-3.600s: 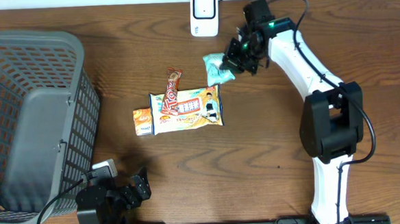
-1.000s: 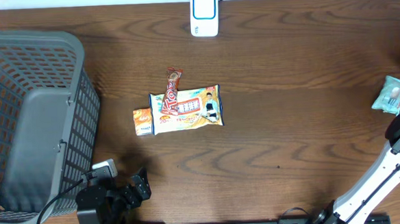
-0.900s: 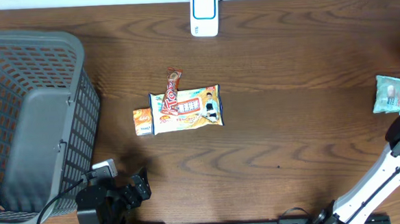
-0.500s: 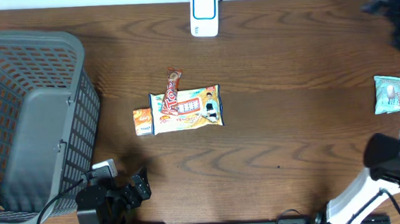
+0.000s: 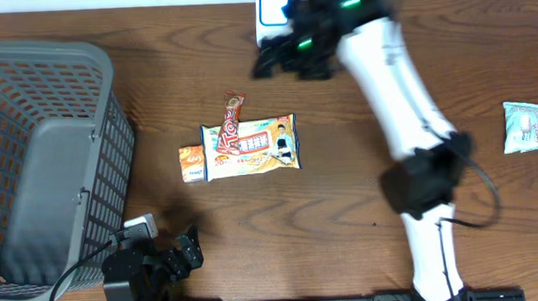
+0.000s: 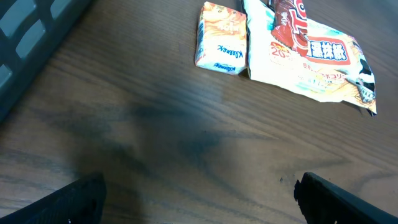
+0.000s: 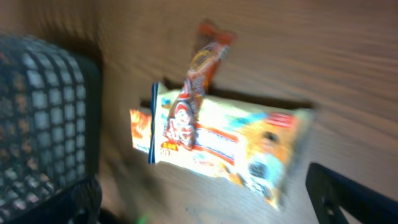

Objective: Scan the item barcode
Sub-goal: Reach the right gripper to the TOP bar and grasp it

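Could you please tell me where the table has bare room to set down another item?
Bare wood lies between the right arm and the green packet, and in front of the snack pack, between the left arm and the right arm's base. It is crowded around the snack pack beside the basket, and at the scanner, under the right arm.

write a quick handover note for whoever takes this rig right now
Left gripper: open, empty, parked low at the near edge.
Right gripper: open, empty, in the air beside the scanner, its camera looking at the pile.
Items: orange snack bag mid-table, red bar lying partly on it, small tissue pack against its left end. Teal packet lies apart at the right edge, seemingly dealt with. Basket on the left.
Left to do: pick a pile item, show its barcode to the scanner, repeat for the rest.
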You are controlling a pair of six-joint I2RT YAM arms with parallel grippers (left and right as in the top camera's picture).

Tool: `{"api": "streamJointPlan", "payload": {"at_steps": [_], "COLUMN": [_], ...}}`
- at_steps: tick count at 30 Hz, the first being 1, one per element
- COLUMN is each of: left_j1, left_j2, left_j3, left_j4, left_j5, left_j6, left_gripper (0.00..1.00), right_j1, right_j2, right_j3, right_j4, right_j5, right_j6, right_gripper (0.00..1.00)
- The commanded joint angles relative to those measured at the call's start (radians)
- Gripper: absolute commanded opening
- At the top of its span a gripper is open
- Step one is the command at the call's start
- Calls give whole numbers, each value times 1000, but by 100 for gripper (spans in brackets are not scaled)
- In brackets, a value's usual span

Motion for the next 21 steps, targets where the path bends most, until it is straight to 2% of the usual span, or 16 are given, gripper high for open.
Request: {"api": "streamJointPlan", "payload": {"at_steps": [1, 5, 10, 14, 16, 17, 19, 20, 21], "left_j1": [2, 2, 2, 2, 2, 2, 2, 2, 2], "left_j2": [-5, -5, -5, -5, -5, -5, -5, -5, -5], "left_j3": [-5, -5, -5, -5, -5, -5, -5, -5, -5], "left_j4": [-34, -34, -34, -34, -34, -34, -34, -34, -34], "left_j5": [1, 1, 1, 1, 1, 1, 1, 1, 1], "left_j6": [6, 6, 6, 6, 6, 6, 6, 6, 6], "left_gripper": [98, 98, 98, 98, 98, 98, 98, 98, 98], "right_j1": [96, 168, 240, 285, 301, 307, 314, 315, 315], "right_j2": [126, 213, 274, 311, 317, 319, 319, 319, 319], "right_j3": [-8, -8, -8, -8, -9, -9, -8, -8, -8], "right_j4": [114, 234, 264, 256, 250, 246, 236, 230, 217], "right_j5": [60, 174, 412, 489, 532, 560, 604, 611, 610], "right_j6": [32, 97, 145, 152, 152, 151, 151, 150, 151], "right_gripper": [89, 80, 77, 67, 53, 38, 23, 12, 6]}}
